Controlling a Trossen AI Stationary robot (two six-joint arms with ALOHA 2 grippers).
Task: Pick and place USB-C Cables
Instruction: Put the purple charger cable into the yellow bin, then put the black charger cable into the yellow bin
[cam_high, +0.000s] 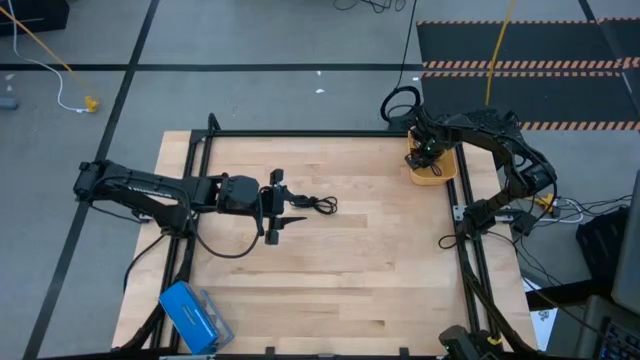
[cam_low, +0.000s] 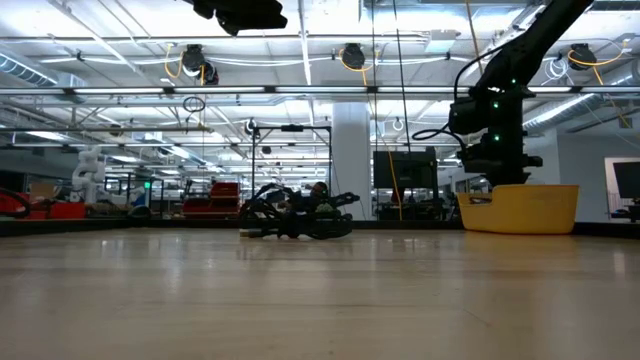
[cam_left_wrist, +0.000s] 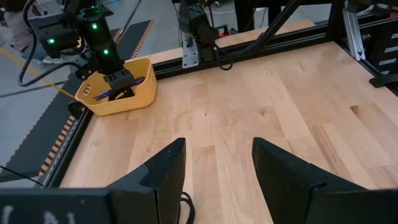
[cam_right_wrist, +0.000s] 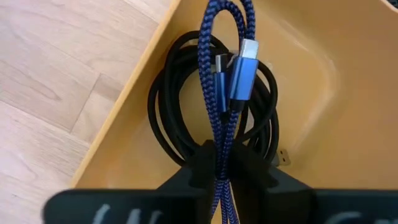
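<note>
My right gripper (cam_right_wrist: 219, 174) points down into the yellow bin (cam_high: 432, 178) at the table's far right corner and is shut on the purple-blue braided cable (cam_right_wrist: 224, 56). A black coiled cable (cam_right_wrist: 168, 118) lies on the bin floor beneath it. Another black coil (cam_high: 316, 204) lies on the wood mid-table, also in the low view (cam_low: 296, 222). My left gripper (cam_left_wrist: 217, 168) is open and hovers well above the table, just left of that coil, with only a bit of black cable (cam_left_wrist: 185, 205) showing at its fingers. My right gripper pinches the purple-blue cable's folded bundle of strands (cam_right_wrist: 219, 146) between its two fingers, coming from above and pointing down into the bin. The looped end (cam_right_wrist: 222, 18) and both plugs (cam_right_wrist: 239, 71) reach past the fingertips over the black coil.
A blue box (cam_high: 190, 315) sits at the near left corner. A large black ring-shaped cable loop (cam_high: 400, 103) lies beyond the far edge by the bin. Black frame rails (cam_high: 300, 133) border the table. Bare wood (cam_high: 380, 270) stretches across the near right half.
</note>
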